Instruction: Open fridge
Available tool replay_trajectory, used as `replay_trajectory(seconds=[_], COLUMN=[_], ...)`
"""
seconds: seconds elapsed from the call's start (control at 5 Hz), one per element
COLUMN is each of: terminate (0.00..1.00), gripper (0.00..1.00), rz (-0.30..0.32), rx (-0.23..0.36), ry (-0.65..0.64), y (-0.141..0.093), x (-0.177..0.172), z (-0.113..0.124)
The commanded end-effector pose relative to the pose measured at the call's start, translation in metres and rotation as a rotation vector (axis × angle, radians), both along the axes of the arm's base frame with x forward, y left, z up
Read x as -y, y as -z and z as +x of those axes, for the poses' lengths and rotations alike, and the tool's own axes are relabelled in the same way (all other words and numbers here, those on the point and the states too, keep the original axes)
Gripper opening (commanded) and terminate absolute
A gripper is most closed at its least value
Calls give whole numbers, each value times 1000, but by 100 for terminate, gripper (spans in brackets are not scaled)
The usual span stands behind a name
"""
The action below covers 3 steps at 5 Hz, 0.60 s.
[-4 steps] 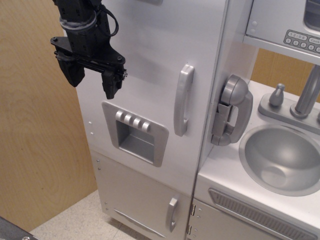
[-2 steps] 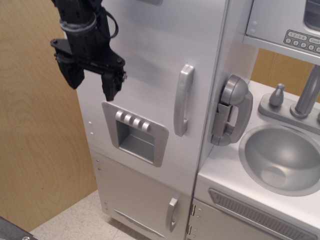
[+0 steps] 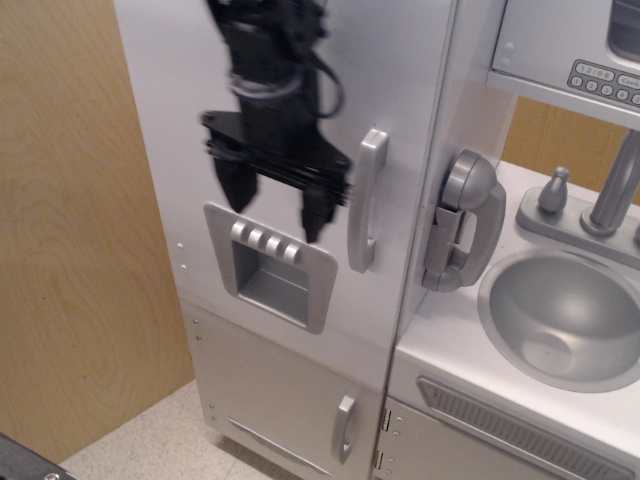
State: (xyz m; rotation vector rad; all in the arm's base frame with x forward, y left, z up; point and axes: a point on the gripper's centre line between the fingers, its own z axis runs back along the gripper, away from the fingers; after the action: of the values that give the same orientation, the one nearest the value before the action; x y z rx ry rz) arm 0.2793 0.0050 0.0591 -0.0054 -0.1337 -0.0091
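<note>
Gripper (image 3: pixel 276 200) points down w/ jaws spread, empty, over fridge (image 3: pixel 300 110) door, just left of handle (image 3: pixel 366 200).

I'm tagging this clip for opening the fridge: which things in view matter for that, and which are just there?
Belongs to the job:
fridge
its vertical door handle
gripper, jaws apart, left of that handle

Just there:
ice-dispenser panel
lower door handle
toy telephone
sink
faucet
</note>
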Motion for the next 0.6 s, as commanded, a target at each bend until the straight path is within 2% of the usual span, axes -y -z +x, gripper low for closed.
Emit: replay_trajectory(seconds=[0.0,0.4], terminate=[0,0], gripper=[100,100], rz=[-2,25], rx=[144,193], ry=[66,24], y=[-10,7], x=[46,62], z=[4,4])
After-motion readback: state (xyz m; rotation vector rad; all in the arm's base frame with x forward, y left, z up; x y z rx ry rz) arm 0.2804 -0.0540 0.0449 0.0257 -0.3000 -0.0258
